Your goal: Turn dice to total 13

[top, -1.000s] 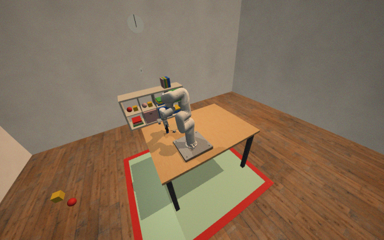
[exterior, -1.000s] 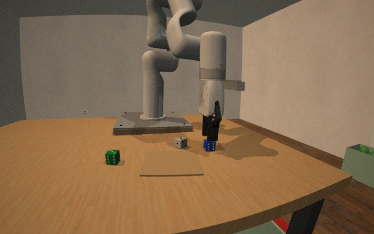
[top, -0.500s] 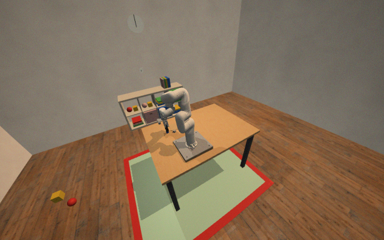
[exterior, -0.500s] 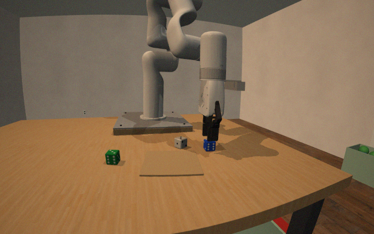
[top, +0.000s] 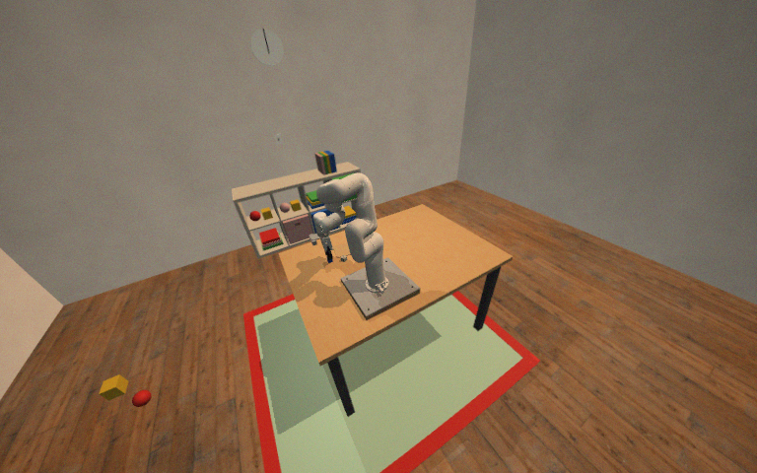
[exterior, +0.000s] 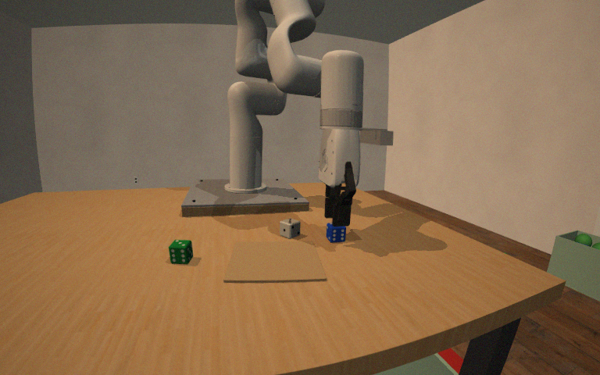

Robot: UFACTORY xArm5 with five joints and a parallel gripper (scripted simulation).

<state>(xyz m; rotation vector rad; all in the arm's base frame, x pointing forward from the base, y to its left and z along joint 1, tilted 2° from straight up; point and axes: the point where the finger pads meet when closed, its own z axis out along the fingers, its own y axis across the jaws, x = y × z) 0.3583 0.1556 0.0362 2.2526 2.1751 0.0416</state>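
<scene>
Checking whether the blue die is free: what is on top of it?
The end effector stands directly over the blue die, with its dark fingers down around the top. They cover the upper face, so its number cannot be read.
</scene>
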